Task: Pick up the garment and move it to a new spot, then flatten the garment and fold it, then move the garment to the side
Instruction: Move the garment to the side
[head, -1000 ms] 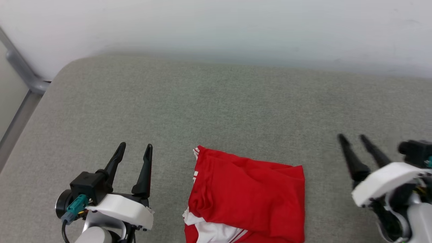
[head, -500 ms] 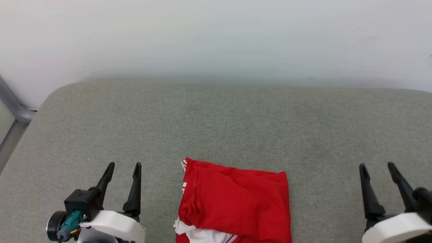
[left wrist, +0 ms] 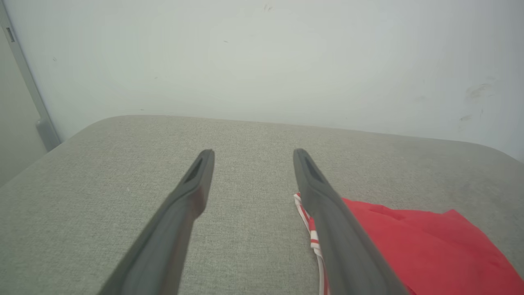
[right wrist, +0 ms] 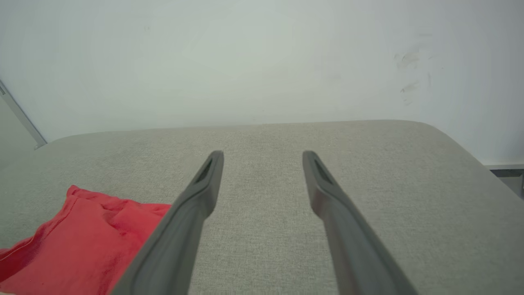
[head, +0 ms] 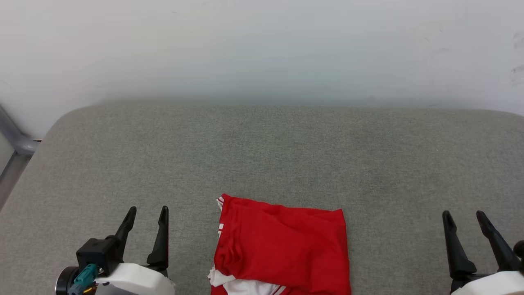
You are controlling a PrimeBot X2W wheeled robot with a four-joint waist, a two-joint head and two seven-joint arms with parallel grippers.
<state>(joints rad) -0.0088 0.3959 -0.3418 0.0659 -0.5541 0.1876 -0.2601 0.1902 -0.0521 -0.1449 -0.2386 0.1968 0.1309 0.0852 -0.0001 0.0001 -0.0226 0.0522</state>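
Garment lies folded on the cushion between my left gripper and right gripper, both wide open, empty and parked clear, since I judge the folding done.

Your head view cuts the garment off at its near edge, and the fold hides its under layers. The left gripper and right gripper are cropped below the fingers. In your wrist views, one finger covers the garment's left border and another finger covers its right corner.
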